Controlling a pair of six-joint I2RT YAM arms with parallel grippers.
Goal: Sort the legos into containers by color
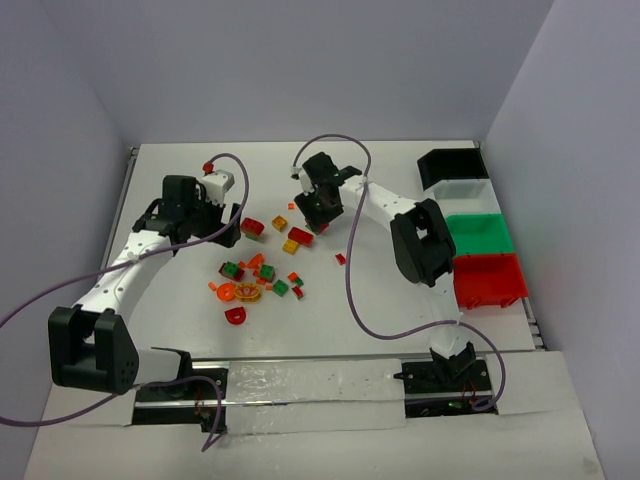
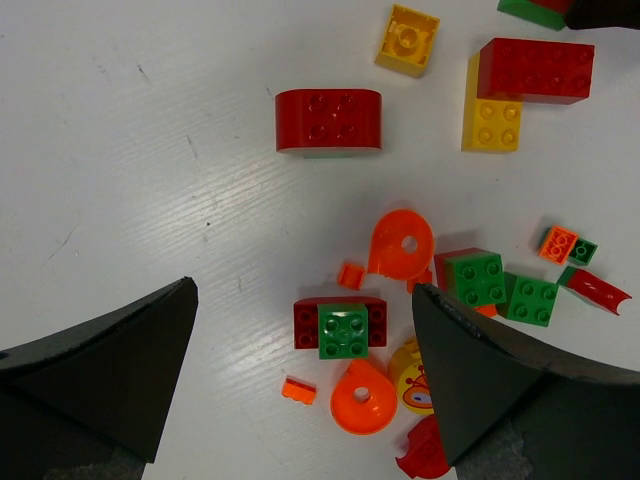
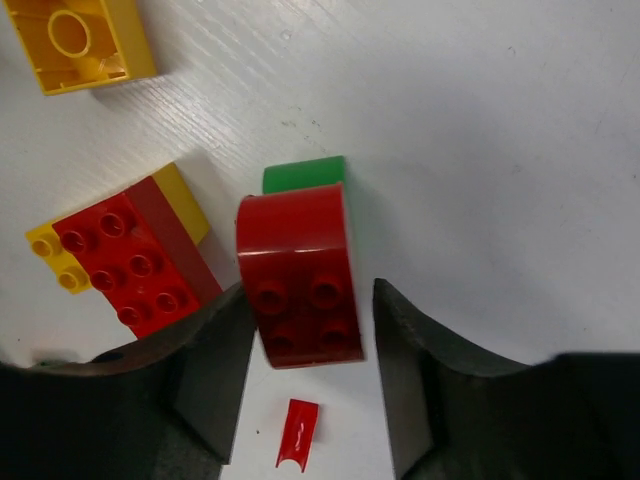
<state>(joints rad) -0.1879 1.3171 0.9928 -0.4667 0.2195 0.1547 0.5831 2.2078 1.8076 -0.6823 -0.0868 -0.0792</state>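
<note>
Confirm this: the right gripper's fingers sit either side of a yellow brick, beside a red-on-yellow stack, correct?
Not quite. The brick between the fingers of the right gripper is red, not yellow, as the right wrist view shows. The red-on-yellow stack does lie beside it.

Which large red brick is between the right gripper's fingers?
The rounded red brick touching a green piece, inside the right gripper; the other red brick sits on a yellow one, outside it.

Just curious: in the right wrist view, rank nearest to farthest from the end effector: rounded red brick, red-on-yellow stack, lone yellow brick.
1. Rounded red brick, centre, between the jaws.
2. Red-on-yellow stack, left, just beyond.
3. Lone yellow brick, top-left corner.
</note>
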